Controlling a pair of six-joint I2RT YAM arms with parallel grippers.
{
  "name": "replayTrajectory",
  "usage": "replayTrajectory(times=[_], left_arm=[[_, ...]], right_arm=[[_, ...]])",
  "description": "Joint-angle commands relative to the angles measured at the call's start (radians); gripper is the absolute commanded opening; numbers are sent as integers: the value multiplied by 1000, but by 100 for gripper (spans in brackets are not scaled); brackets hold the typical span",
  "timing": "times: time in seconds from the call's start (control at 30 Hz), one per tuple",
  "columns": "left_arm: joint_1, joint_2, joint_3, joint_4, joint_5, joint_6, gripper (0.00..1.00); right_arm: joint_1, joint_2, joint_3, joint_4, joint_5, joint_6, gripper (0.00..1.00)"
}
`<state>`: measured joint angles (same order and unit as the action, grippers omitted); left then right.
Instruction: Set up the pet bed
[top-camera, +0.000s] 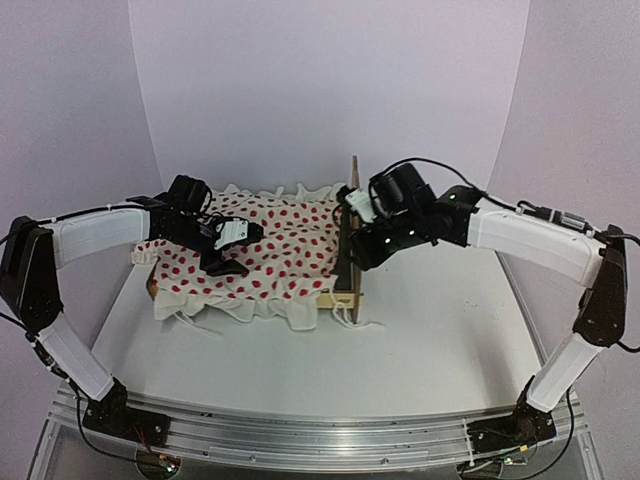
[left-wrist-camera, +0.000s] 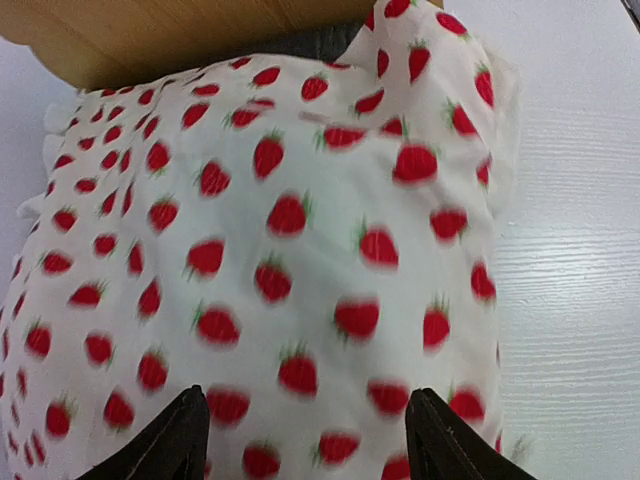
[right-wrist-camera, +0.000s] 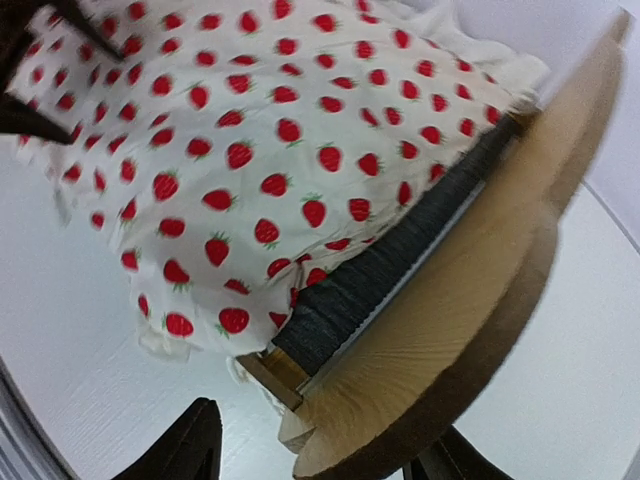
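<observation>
The left jaws hang wide open over the blanket (top-camera: 285, 250), well away from the headboard (top-camera: 347, 288) toward the bed's foot. In the left wrist view both dark fingers (left-wrist-camera: 175, 445) stand apart with only strawberry-print cloth showing between them, and they hold nothing. Whether the tips touch the cloth cannot be told.

The right jaws are also spread wide and straddle the headboard's curved edge. One finger (right-wrist-camera: 185, 450) stands apart from the wood, with bench showing in the gap. The other sits just behind the wood, and contact there cannot be told.

The pet bed (top-camera: 335, 300) lies on the bench (top-camera: 430, 330) with its headboard upright, edge-on to the top camera. The blanket covers nearly all of the frame. A strip of dark grey felt base (right-wrist-camera: 370, 280) shows just beside the headboard. The blanket's ruffle spills over the near rail onto the bench, and light plywood peeks out at the foot end.

Beyond the headboard, on the side away from the blanket, open white bench runs out under the right arm (top-camera: 520, 235). More bench lies between the near rail and the arm bases.
</observation>
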<state>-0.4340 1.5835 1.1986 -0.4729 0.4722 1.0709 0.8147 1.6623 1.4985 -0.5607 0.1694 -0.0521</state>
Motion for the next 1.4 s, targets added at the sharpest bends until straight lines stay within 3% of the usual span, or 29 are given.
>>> replayTrajectory(times=[0.0, 0.07, 0.27, 0.43, 0.57, 0.67, 0.77, 0.93, 1.07, 1.2, 1.37], left_arm=[[17, 23, 30, 33, -30, 47, 69], [55, 30, 69, 28, -8, -21, 69], [104, -20, 79, 57, 8, -146, 69], [138, -53, 111, 73, 3, -258, 69], [156, -66, 137, 72, 8, -278, 70], [161, -71, 123, 83, 3, -279, 71], [169, -75, 100, 104, -9, -288, 71], [179, -77, 77, 109, 3, -261, 73], [179, -70, 72, 94, 49, -212, 74], [176, -63, 46, 79, 163, -66, 76], [80, 15, 50, 79, 198, 196, 77]], right_arm=[[67, 85, -7, 149, 84, 6, 62], [66, 102, 1, 150, 226, 39, 64], [64, 146, 25, 126, 441, 182, 64], [-10, 86, -19, -24, 637, 298, 64], [-219, -51, -155, -60, 561, 344, 64], [-374, -103, -198, -61, 517, 268, 64], [-440, -129, -191, -70, 435, 175, 67], [-455, -196, -174, -92, 132, 1, 74], [-455, -261, -147, -118, 190, 11, 77], [-455, -323, -120, -144, 263, 28, 79], [-455, -365, -161, -157, 128, 175, 75]])
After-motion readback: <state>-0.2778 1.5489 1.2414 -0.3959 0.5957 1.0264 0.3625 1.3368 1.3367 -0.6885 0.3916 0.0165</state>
